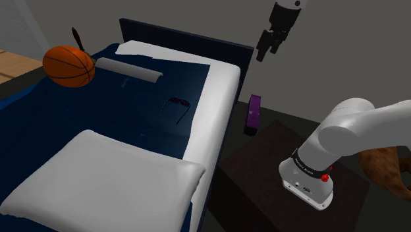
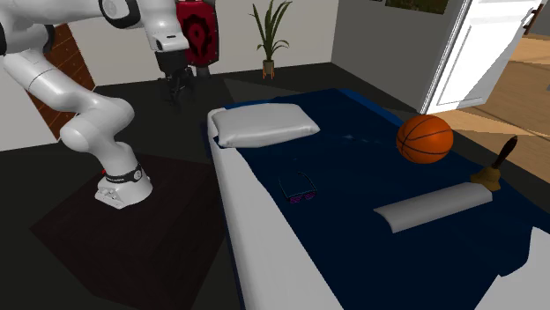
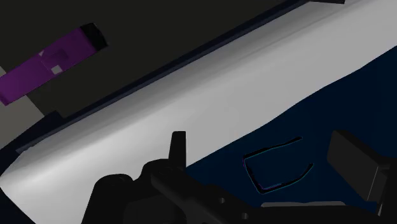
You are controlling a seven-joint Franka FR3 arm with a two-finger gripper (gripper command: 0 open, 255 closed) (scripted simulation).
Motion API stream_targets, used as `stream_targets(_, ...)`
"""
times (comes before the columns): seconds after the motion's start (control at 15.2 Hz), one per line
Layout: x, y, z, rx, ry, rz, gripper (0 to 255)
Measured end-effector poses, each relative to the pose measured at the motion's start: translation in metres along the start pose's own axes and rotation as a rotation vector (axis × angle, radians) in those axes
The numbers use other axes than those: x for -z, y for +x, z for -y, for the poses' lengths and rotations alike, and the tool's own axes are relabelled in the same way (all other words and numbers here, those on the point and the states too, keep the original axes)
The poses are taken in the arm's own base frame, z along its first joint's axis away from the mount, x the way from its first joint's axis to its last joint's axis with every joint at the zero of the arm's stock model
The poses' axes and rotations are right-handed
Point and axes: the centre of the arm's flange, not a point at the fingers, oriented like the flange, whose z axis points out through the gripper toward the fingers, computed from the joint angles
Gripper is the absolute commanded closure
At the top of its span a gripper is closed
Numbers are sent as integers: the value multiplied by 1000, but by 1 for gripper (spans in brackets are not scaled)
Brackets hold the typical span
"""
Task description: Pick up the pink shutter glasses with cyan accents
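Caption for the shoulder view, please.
Open black gripper hangs high beside the navy bed; pink shutter glasses lie untouched on it.

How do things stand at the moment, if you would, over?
Fingers open, raised beside the bed. Glasses lying on dark blue cover. Nothing in the way.

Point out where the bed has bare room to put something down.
Bare blue cover lies between the pillow and the basketball, and between the pillow and the glasses. It is crowded around the basketball, where the white roll and a bell sit close by.
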Motion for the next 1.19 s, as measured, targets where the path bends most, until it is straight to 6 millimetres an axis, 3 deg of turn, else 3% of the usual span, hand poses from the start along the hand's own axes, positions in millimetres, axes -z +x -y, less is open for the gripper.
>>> stream_targets(0.13,-6,3,1,2,1,1,0)
stream_targets(0.4,-39,34,8,14,6,7,0)
stream_targets(1.19,-162,136,33,56,23,25,0)
